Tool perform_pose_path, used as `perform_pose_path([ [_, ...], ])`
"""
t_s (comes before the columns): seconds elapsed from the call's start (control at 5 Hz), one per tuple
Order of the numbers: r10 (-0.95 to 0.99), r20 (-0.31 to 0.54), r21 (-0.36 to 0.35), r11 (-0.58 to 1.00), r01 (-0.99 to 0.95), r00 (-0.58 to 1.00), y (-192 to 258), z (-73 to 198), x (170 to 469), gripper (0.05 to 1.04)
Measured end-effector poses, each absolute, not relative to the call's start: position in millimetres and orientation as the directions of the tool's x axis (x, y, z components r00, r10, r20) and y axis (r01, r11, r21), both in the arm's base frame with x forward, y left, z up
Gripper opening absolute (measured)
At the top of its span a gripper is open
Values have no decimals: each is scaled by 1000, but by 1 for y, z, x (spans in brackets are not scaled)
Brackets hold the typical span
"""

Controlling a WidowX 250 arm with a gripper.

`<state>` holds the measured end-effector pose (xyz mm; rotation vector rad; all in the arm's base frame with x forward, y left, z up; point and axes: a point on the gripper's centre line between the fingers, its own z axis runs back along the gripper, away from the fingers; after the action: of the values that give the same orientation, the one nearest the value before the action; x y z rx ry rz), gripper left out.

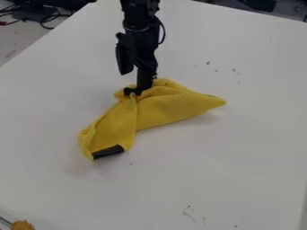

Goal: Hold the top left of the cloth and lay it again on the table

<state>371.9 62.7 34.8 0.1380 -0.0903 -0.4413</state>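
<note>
Gripper point(135, 91) touches 1 bunched yellow cloth point(165, 107) at top; can't tell opening or grip.

Yellow fabric cloth point(171, 108) lies mid-table

From where I stand, the cloth spreads over the white flat table point(240, 148), its far edge touching the upright black gripper point(134, 84). A black rectangular strip point(108, 152) is on its near left end; another end points right. Thin black cables point(45, 20) lie beyond the table, behind and left. A rounded orange-brown object point(23, 225) sits front left.
</note>
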Motion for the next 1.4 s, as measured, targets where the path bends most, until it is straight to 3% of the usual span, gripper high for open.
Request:
perform_pose_path([
  [0.4, -446, 42, 124, 890, 438, 894, 60, 27, 374, 322],
  [0.6, -448, 40, 117, 890, 441, 893, 60, 31, 377, 127],
  [0.8, -445, 41, 122, 891, 438, 895, 61, 38, 381, 54],
  [1.4, -457, -29, 184, 872, 454, 889, 62, 60, 388, 70],
])
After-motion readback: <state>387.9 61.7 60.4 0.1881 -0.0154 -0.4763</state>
